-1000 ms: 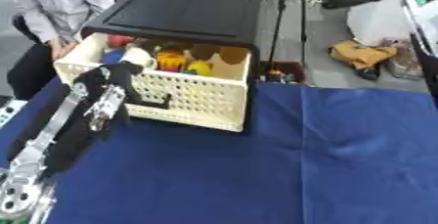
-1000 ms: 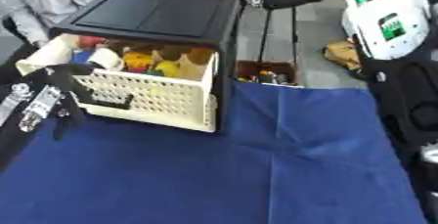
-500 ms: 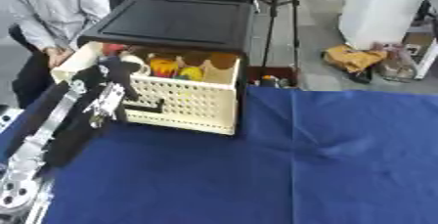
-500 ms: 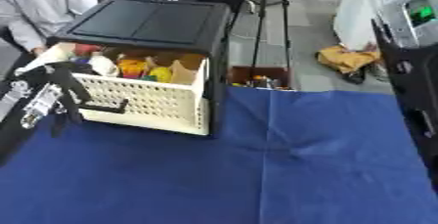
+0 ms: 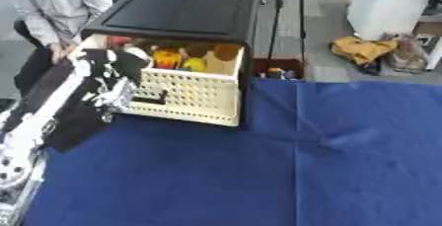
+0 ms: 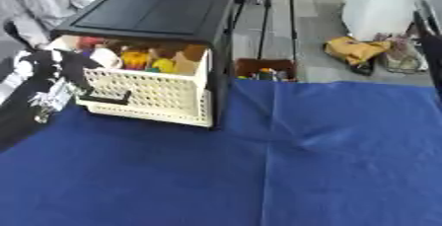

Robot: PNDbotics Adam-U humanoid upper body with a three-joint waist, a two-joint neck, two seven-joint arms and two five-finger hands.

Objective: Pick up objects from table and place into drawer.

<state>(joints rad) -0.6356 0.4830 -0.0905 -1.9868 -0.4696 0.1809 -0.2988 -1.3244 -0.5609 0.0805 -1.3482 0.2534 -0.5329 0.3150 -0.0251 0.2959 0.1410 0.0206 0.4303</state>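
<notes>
— Left hand first: where is it, from the left eye?

— Robot's left hand (image 5: 110,74) is up at the left front corner of the cream drawer (image 5: 192,99), which stands pulled out of the black cabinet (image 5: 179,14). The black-and-silver arm (image 5: 52,114) runs up to it from the lower left. The picture is smeared there, so I cannot tell whether the fingers are spread, closed, or curled on anything.

— And the objects?

— Already in the drawer, along its back: an orange-red thing (image 5: 165,57), a yellow one (image 5: 194,64) beside it, and a brownish round one (image 5: 226,51) at the right. A dark handle (image 5: 148,99) sits low on the perforated front. The blue cloth (image 5: 285,166) over the table lies bare in front. A person in a grey sleeve (image 5: 48,8) sits at the far left, with a hand (image 5: 60,51) near the drawer's back corner; whether it touches, I can't say.

— Now the right eye?

— Much the same, shifted. The left hand (image 6: 54,79) shows at the left edge against the drawer's left end, still too blurred to read the fingers. A white object (image 6: 105,58) shows inside the drawer near that end. Behind the table, just right of the cabinet, a small brown box (image 6: 262,69) of mixed items rests on the floor, and a yellow bag (image 6: 352,51) lies further right.

— The right hand?

— A dark strip at the right edge, nothing I could call a hand.
</notes>
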